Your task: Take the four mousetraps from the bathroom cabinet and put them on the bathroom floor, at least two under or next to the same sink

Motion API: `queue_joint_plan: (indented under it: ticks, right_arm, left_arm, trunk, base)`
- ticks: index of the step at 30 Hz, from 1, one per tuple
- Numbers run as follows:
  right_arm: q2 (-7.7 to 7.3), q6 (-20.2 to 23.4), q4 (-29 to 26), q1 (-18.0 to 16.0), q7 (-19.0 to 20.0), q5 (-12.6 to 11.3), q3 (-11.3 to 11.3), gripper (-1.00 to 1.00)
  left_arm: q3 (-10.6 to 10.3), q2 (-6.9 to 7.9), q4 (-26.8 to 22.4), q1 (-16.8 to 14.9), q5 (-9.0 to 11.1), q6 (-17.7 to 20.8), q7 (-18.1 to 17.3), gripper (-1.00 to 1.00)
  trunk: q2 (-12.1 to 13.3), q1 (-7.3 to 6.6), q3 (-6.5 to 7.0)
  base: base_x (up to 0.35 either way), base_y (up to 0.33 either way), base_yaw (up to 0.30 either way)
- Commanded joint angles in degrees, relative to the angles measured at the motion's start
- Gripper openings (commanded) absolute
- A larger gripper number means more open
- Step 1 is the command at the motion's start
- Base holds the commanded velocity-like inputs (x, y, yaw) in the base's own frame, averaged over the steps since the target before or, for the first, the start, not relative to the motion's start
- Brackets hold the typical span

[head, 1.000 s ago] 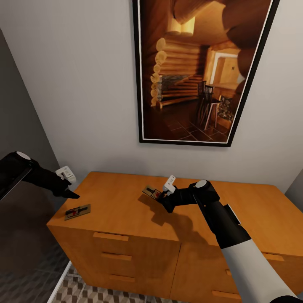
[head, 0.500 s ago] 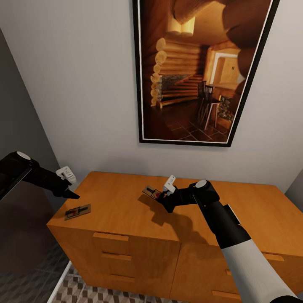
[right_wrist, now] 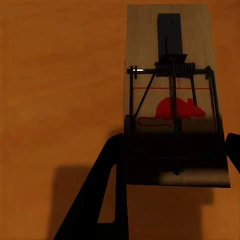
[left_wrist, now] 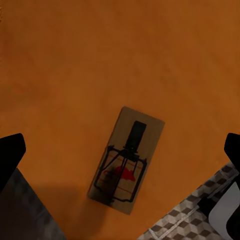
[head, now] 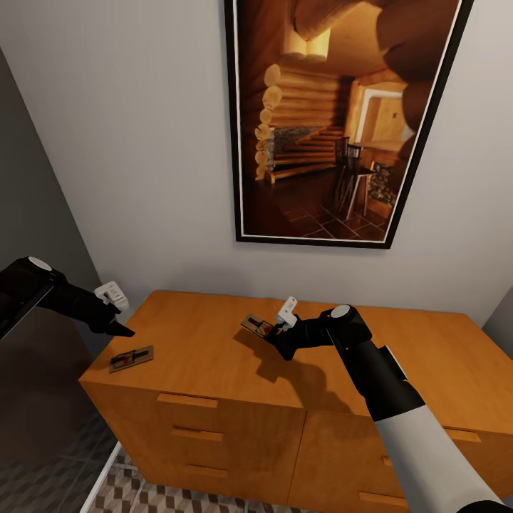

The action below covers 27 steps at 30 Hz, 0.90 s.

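1. Cabinet [head: 214,356]: an orange-brown wooden chest of drawers with bar handles, standing against a pale wall; it serves as the landmark for all positions below.
2. Framed picture [head: 342,121]: a log-cabin interior in a dark frame, hung on the wall above the cabinet.
3. First mousetrap [head: 131,358]: a tan board with dark wire and a red mark, lying flat on the cabinet top near its front left corner; in the left wrist view [left_wrist: 127,160] it lies slantwise on the wood, untouched.
4. Left gripper [head: 114,313]: poised above the cabinet's left end, apart from the first mousetrap; its dark fingers [left_wrist: 11,155] are spread wide, one at each side of the trap.
5. Second mousetrap [head: 256,328]: toward the middle of the cabinet top, tilted, its near end at the right gripper [head: 274,335]; the right wrist view shows its red mouse emblem [right_wrist: 172,100].
6. Right gripper fingers [right_wrist: 112,195]: pinching the near end of the second mousetrap.
7. Bathroom floor [head: 142,495]: cube-patterned tiles, visible below the cabinet's front left corner.
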Motion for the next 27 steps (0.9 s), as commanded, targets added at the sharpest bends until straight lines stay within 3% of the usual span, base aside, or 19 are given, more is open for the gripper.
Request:
queue_joint_plan:
  ticks: [1,27]
  right_arm:
    - [0.03,0.46,-0.07,-0.05,0.54,0.33,-0.05,-1.0]
    - [0.03,0.46,-0.07,-0.06,0.49,0.38,-0.03,-1.0]
  left_arm:
    - [-0.09,0.02,-0.07,-0.09,-0.52,0.47,-0.52,1.0]
    - [-0.27,0.03,0.4,-0.09,-0.66,0.55,-0.38,1.0]
  trunk:
    - [-0.05,0.0,-0.07]
    - [-0.05,0.0,-0.07]
  base:
    - [0.0,0.0,0.0]
    - [0.0,0.0,0.0]
